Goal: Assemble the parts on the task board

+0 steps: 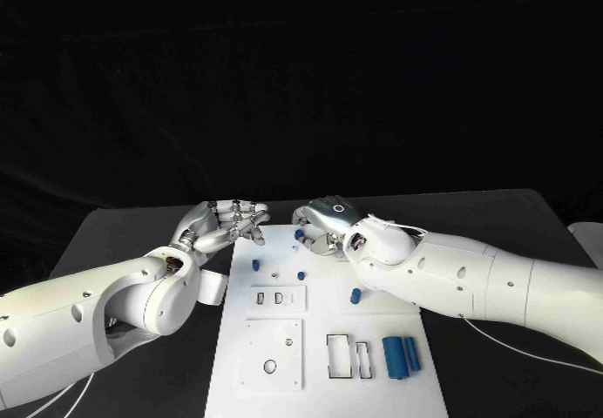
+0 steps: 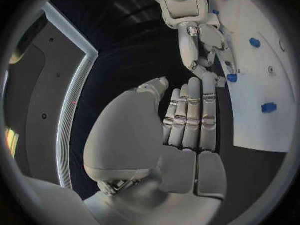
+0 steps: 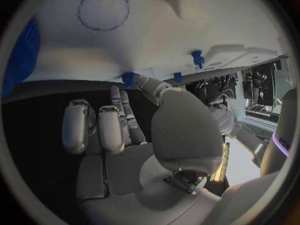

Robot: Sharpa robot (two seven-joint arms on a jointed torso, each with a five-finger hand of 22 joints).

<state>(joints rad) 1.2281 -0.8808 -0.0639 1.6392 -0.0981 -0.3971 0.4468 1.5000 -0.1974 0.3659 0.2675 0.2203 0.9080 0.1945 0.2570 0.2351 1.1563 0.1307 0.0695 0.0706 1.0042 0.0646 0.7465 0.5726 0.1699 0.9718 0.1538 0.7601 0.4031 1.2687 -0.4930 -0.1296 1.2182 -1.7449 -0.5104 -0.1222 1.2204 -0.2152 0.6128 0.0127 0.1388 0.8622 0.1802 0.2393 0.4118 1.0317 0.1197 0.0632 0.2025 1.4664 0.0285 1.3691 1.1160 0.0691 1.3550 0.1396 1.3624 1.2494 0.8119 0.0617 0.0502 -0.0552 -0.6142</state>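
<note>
The white task board [image 1: 333, 387] lies down the middle of the table. My right hand [image 1: 324, 225] is at its far edge, where the thumb is beside a small blue part [image 3: 129, 78]; that part [image 2: 232, 78] and the right hand [image 2: 203, 40] also show in the left wrist view. My left hand [image 1: 226, 225] hovers by the board's far left corner, its fingers [image 2: 190, 115] bent, side by side and holding nothing. Other blue parts sit on the board: a peg [image 1: 255, 263], another peg [image 1: 301, 276], an oblong piece [image 1: 355, 296] and two cylinders [image 1: 401, 355].
Raised white blocks with slots [image 1: 276, 299] and holes [image 1: 273, 353] and two rectangular outlines [image 1: 348, 357] mark the board. A circle outline [image 3: 103, 10] and two blue pegs [image 3: 197, 57] lie close to my right hand [image 3: 125, 130]. Black table [image 1: 125, 235] surrounds the board.
</note>
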